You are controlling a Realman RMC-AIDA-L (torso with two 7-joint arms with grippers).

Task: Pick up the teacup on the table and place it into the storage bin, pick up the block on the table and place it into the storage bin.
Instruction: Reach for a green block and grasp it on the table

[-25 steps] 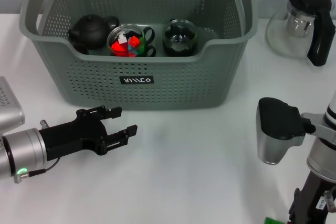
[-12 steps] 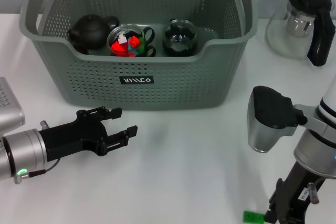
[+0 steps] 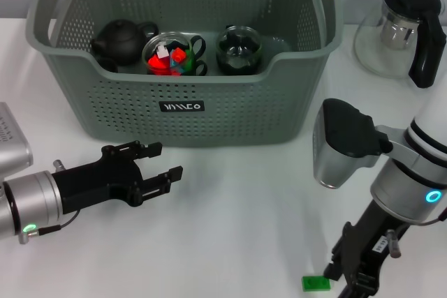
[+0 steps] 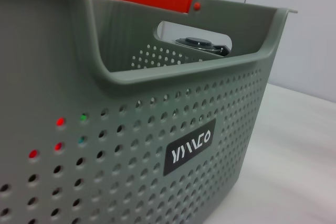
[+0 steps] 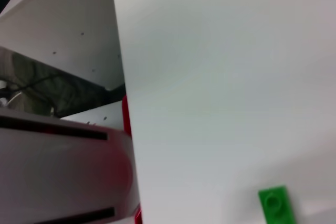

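The grey perforated storage bin (image 3: 230,113) stands at the back of the white table and fills the left wrist view (image 4: 131,129). Inside it are a black teapot (image 3: 120,40), a glass teacup (image 3: 170,54) filled with coloured blocks, and a dark glass cup (image 3: 239,49). A small green block (image 3: 316,283) sits at the tips of my right gripper (image 3: 334,278) near the front right; it also shows in the right wrist view (image 5: 276,204). My left gripper (image 3: 160,162) is open and empty, in front of the bin's left part.
A glass pitcher with a black handle and lid (image 3: 408,29) stands at the back right. A silver box (image 3: 10,141) is at the left edge. The table's edge (image 5: 123,108) shows in the right wrist view.
My right arm has moved left and come further into view. The green block has travelled left with its fingertips. The left arm has not moved.
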